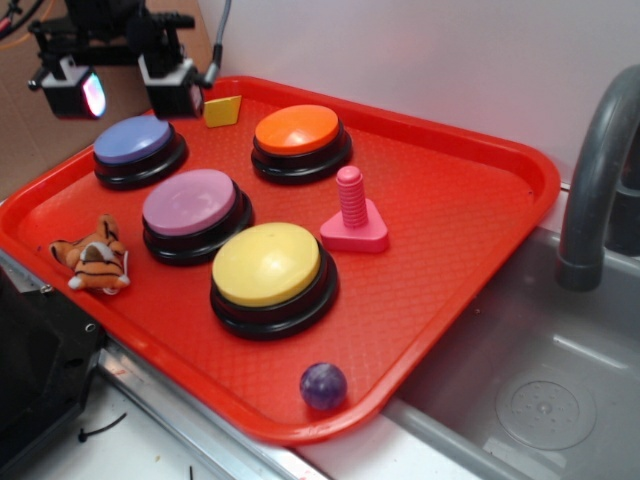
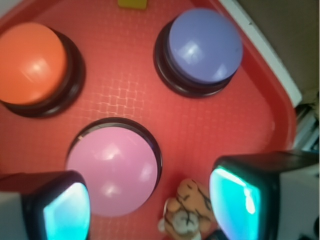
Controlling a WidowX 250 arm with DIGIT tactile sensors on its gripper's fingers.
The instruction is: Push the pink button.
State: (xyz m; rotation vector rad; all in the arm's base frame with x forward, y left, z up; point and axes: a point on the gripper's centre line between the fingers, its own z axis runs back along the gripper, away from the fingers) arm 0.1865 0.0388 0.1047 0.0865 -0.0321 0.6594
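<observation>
The pink button point(image 1: 189, 202) has a pale pink-mauve dome on a black base and sits left of centre on the red tray point(image 1: 470, 210). In the wrist view the pink button point(image 2: 114, 170) lies low in the frame, partly between my fingers. My gripper point(image 1: 125, 88) hangs open and empty high above the tray's back left corner, over and behind the bluish-purple button point(image 1: 133, 141). In the wrist view my gripper point(image 2: 150, 207) shows wide-apart fingers point(image 2: 235, 202) with glowing teal pads.
An orange button point(image 1: 297, 130) stands at the back and a yellow button point(image 1: 266, 264) at the front. A pink ridged peg point(image 1: 353, 213), a toy tiger point(image 1: 93, 257), a purple ball point(image 1: 323, 385) and a yellow wedge point(image 1: 222, 111) lie on the tray. A sink point(image 1: 540, 400) and faucet point(image 1: 590, 190) are to the right.
</observation>
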